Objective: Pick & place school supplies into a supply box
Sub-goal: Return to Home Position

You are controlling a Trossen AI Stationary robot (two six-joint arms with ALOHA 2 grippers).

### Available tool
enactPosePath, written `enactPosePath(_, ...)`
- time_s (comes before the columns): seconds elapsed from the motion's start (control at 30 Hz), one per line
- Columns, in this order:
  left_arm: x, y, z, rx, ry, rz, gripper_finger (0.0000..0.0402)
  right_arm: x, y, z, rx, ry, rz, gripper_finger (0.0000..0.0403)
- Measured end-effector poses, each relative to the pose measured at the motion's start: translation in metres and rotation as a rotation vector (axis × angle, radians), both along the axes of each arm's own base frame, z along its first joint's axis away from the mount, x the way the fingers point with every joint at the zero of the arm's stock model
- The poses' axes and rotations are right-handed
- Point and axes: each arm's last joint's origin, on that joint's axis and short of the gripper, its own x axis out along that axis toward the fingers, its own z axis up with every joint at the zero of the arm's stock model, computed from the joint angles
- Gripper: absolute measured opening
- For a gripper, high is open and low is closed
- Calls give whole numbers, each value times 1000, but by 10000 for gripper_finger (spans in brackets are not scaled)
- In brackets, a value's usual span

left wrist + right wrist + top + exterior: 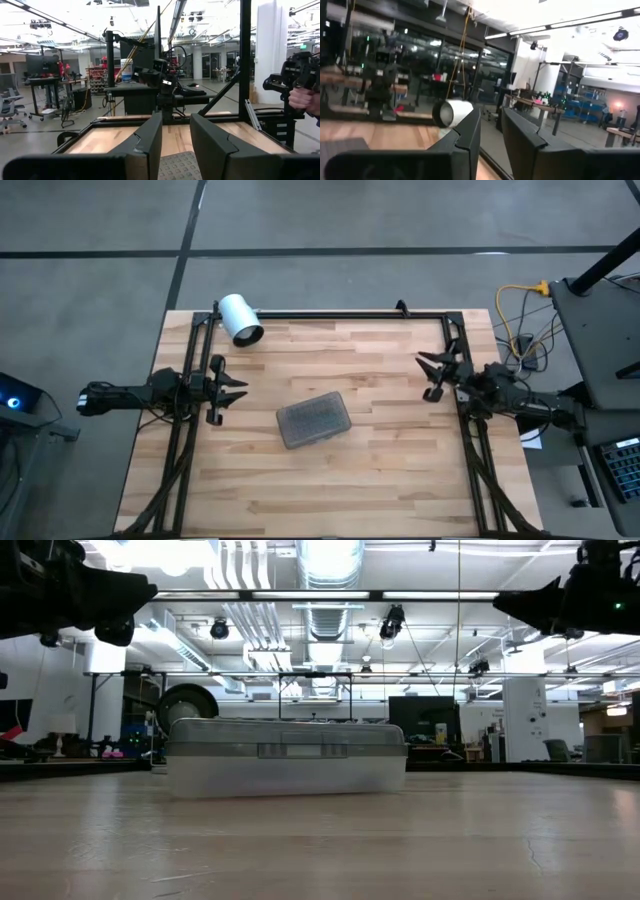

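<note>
The supply box (314, 419), a small clear case with a grey dotted lid, lies shut and flat on its base at the middle of the wooden table; the low view shows its long side (286, 757). The school supplies are out of view. My left gripper (238, 391) hangs open above the table's left side, pointing at the box, whose lid (180, 167) shows between its fingers. My right gripper (425, 376) hangs open above the right side, well clear of the box, with nothing between its fingers (470, 131).
A white cylinder (241, 318) lies at the far left corner, also seen past my right gripper's fingers (452, 113). Black frame rails (330, 313) run along the far, left and right edges. A person's hand (302, 97) shows beyond the near edge.
</note>
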Motion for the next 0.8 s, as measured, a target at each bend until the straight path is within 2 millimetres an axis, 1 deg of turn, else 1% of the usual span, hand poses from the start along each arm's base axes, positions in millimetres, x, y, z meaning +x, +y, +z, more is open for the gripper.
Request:
enactPosePath(0.17,0,0,-1,0,12,0,86,2,0,-7,-4,82,-9,70)
enactPosePath(0.3,2,0,-9,44,93,7,86,3,-1,-11,-5,130,-12,76)
enactPosePath(0.5,2,0,-12,62,126,9,86,3,-1,-17,-16,199,-16,84)
enactPosePath(0.63,2,0,-17,94,189,10,86,4,-1,-22,-40,261,-21,86)
enactPosePath(0.8,2,0,-18,114,196,10,86,4,-1,-24,-61,290,-26,82)
